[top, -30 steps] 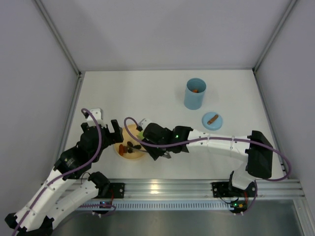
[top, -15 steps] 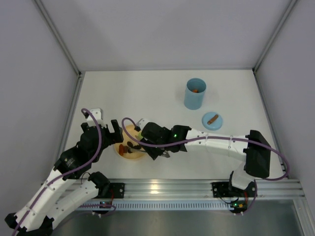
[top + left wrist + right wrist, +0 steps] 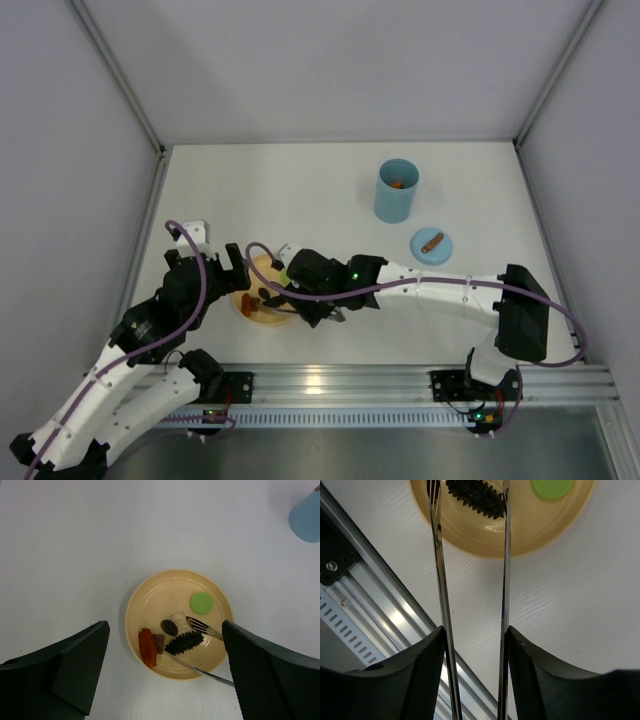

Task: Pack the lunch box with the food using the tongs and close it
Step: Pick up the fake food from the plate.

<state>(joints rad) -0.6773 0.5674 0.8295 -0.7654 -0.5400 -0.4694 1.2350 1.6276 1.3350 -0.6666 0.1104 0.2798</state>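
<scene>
The tongs (image 3: 440,555) are gripped by my right gripper (image 3: 475,632), its fingers pressed on the outside of both slim arms. The tongs' tips straddle a black spiky food piece (image 3: 184,643) on the yellow plate (image 3: 150,587). Also on the plate lie a green disc (image 3: 202,602), a brown oval (image 3: 169,627) and an orange piece (image 3: 147,647) beside a small brown one. My left gripper (image 3: 164,625) hangs open above the plate. The light blue lunch box (image 3: 396,192) stands upright at the back right with an orange piece inside. Its lid (image 3: 431,245) lies beside it.
The aluminium rail (image 3: 400,380) runs along the table's near edge, just in front of the plate (image 3: 262,305). Grey walls enclose the table on three sides. The right arm (image 3: 440,290) stretches across from the right base to the plate.
My right gripper has shifted slightly left with the tongs, bringing their tips further over the plate. The left arm has not moved.
</scene>
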